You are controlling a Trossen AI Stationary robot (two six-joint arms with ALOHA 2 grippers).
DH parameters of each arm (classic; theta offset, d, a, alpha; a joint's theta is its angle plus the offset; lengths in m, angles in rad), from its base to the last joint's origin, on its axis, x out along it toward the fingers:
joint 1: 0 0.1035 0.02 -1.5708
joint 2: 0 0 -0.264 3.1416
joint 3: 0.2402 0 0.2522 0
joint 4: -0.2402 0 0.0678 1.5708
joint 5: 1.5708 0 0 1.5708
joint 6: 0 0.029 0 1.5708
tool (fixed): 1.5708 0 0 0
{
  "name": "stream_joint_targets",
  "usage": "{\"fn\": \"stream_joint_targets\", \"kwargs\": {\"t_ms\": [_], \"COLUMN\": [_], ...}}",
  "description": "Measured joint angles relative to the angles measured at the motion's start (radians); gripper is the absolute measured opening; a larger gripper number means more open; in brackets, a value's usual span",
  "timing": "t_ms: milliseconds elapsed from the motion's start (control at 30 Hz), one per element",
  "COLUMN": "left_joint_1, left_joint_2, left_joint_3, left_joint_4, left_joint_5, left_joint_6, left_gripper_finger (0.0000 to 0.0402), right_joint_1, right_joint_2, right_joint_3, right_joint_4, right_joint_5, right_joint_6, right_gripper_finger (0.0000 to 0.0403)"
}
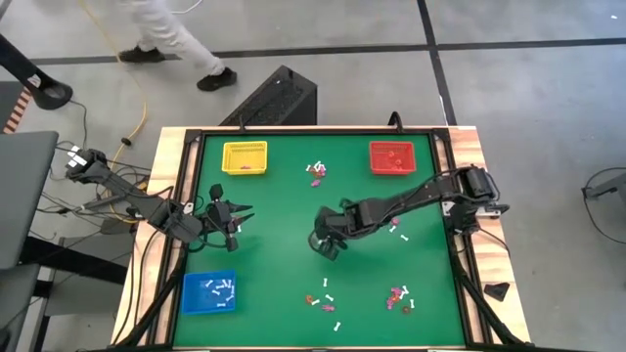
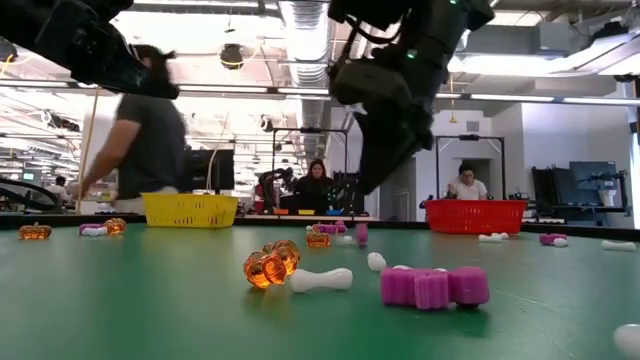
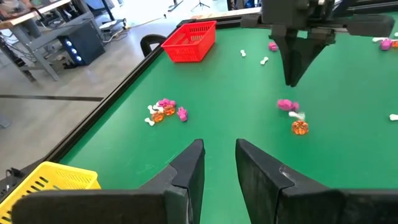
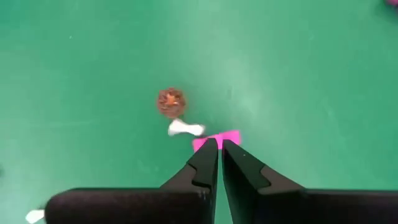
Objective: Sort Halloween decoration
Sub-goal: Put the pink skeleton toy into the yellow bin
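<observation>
Closest in the low view, a pink trinket (image 2: 434,287), a white bone (image 2: 321,280) and an orange pumpkin (image 2: 270,265) lie together on the green surface (image 2: 150,300). The right end effector (image 4: 219,144) hangs above the pink piece, fingers nearly together with only a thin slit between them, gripping nothing. The left end effector (image 3: 219,149) waits over the surface's left side, fingers a little apart and empty. More trinkets lie in small clusters around the surface (image 1: 317,172). Farther off stand the yellow basket (image 1: 245,156) and red basket (image 1: 393,156); a blue tray (image 1: 208,292) holds white bones. A person (image 2: 145,125) stands beyond.
</observation>
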State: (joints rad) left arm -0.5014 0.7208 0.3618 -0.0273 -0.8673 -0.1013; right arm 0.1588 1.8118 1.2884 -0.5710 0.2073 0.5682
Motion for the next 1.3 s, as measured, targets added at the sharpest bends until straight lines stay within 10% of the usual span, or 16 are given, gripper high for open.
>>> {"fn": "stream_joint_targets", "kwargs": {"t_ms": [367, 833, 967, 1100, 1300], "left_joint_1": [0.000, 0.000, 0.013, 0.054, 0.150], "left_joint_2": [0.000, 0.000, 0.015, 0.131, 0.497], "left_joint_3": [0.000, 0.000, 0.000, 0.036, 0.244], "left_joint_4": [-0.001, -0.001, 0.156, 0.381, 0.394], "left_joint_5": [0.000, -0.001, 0.089, 0.319, 0.369], "left_joint_6": [0.007, 0.007, -0.088, -0.072, -0.095], "left_gripper_finger": [0.0081, 0.0081, 0.0081, 0.0080, 0.0064], "right_joint_1": [-0.041, -0.032, 0.021, 0.091, 0.183], "right_joint_2": [0.010, 0.009, -0.012, -0.060, -0.132], "right_joint_3": [-0.003, -0.002, -0.003, -0.001, -0.108], "right_joint_4": [0.039, 0.028, -0.100, -0.324, -0.383], "right_joint_5": [-0.048, -0.031, 0.170, 0.337, 0.420], "right_joint_6": [-0.134, 0.003, 0.024, 0.139, 0.244], "right_gripper_finger": [0.0039, 0.0190, 0.0214, 0.0215, 0.0211]}}
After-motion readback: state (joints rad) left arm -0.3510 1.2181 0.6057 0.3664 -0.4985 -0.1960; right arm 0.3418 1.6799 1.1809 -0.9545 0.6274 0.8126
